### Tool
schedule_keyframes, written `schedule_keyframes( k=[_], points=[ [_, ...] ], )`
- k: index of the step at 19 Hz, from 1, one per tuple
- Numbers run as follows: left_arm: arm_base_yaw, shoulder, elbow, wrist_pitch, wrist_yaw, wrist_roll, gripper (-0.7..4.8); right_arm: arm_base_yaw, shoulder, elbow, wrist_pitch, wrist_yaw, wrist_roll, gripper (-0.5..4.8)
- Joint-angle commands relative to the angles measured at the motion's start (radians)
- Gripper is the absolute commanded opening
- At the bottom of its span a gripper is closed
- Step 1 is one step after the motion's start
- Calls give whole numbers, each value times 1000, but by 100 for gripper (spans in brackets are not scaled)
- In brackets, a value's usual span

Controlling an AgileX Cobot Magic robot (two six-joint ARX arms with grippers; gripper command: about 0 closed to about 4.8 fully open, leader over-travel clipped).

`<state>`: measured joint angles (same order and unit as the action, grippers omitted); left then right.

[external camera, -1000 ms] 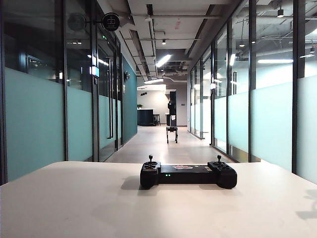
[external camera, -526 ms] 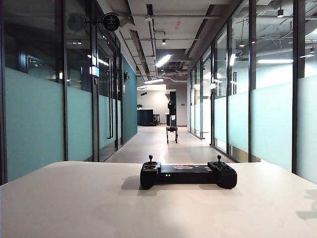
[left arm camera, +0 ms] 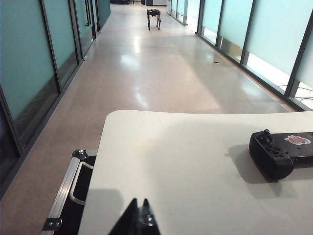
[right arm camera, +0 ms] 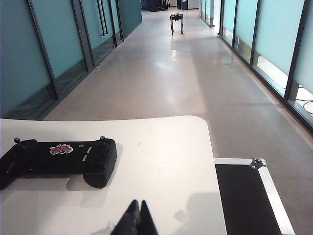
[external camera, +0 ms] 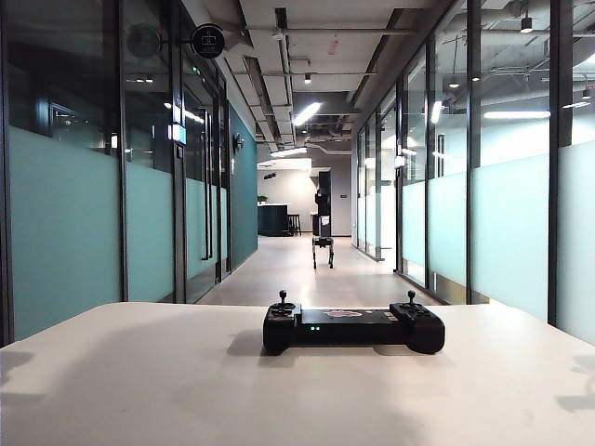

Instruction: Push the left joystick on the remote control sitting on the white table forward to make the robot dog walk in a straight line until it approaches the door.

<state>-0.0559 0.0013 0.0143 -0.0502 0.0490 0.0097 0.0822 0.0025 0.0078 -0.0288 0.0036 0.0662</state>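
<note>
My left gripper (left arm camera: 139,215) and right gripper (right arm camera: 136,218), jaws together, hang over the table (external camera: 139,390). The remote (external camera: 353,327) sits centre frame; the dog (external camera: 323,249) stands far down the corridor.

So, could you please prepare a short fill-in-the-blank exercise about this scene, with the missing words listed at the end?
1. The remote control lies on the white ____.
2. The robot dog stands far down the ____, beyond the white table.
3. The fingers of the left gripper and of the right gripper are ____, and hold nothing.
4. The left joystick has ____ gripper touching it.

Missing words: table; corridor; shut; no
</note>
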Motion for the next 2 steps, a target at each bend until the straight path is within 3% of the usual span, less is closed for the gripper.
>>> schedule_keyframes(
  k=[1,2],
  points=[
    [2,0,3,6,-3,5,-5,-1,-3,-9,6,1,4,-6],
    [2,0,3,6,-3,5,-5,-1,-3,-9,6,1,5,-6]
  ],
)
